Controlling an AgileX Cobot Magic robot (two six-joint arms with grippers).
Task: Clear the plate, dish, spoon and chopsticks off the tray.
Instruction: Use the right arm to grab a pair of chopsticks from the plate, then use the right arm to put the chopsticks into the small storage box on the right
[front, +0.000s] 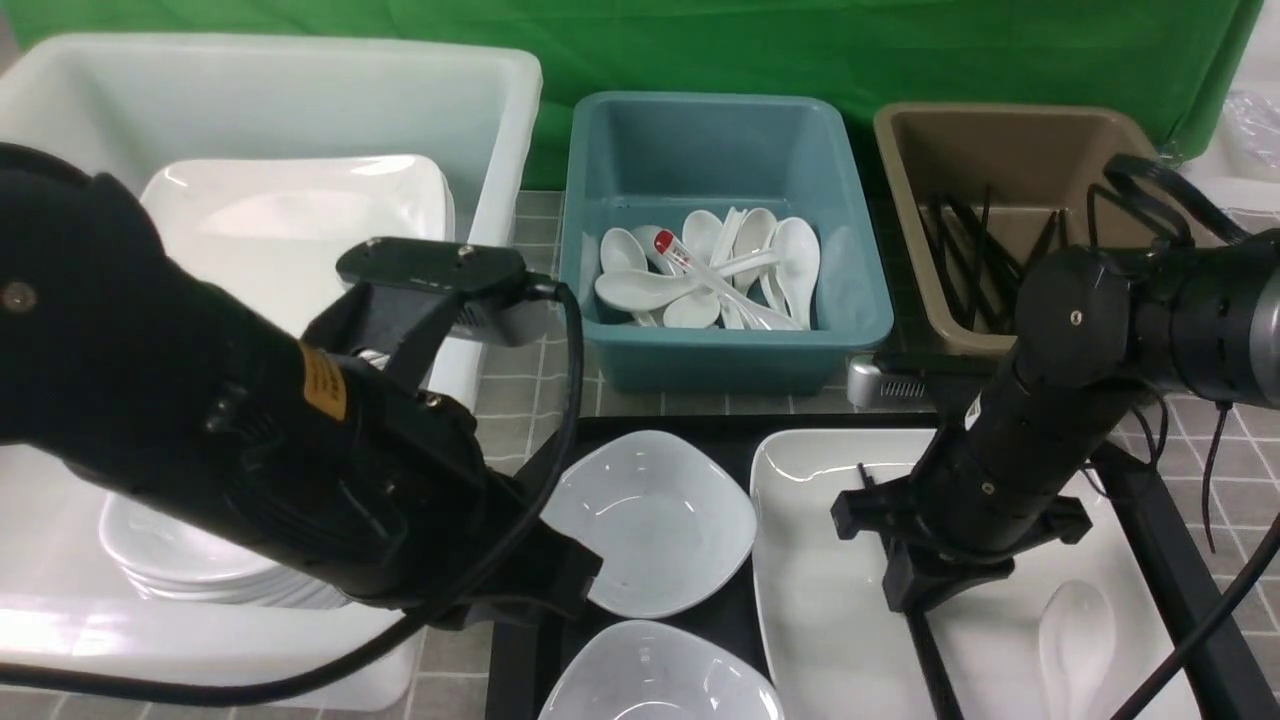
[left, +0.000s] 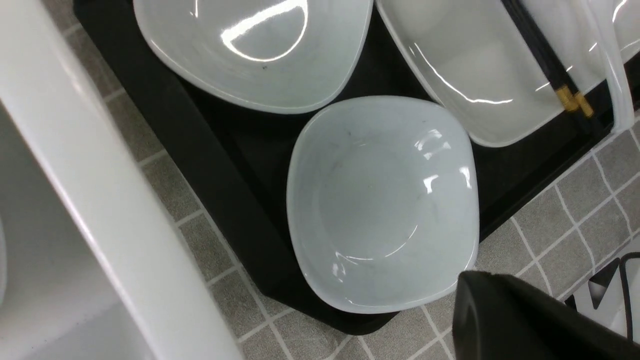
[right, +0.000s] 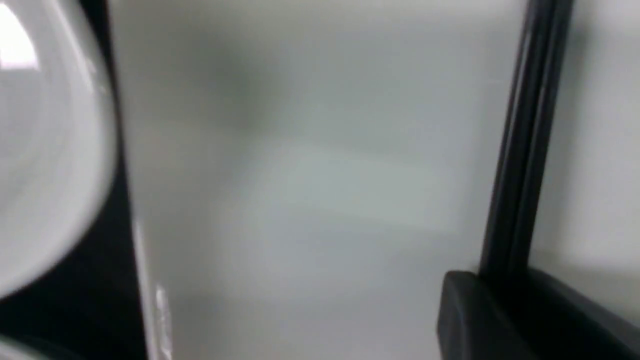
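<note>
The chopsticks (front: 928, 650) lie on the plate (front: 810, 560), at the right side of the tray (front: 1165, 570). Their long axis runs from the far edge toward the near edge. The right fingers (front: 905, 588) are set directly over the pair, partway along it. The left fingers (left: 480, 305) are well apart from it, by the small dishes (front: 650, 525). The right fingers appear closed to a narrow gap on the pair, which is seen entering them in the right wrist view; whether it is clear of the plate cannot be told. The left fingers are fully closed and nothing is held. The lift is judged to fall to the right arm.
</note>
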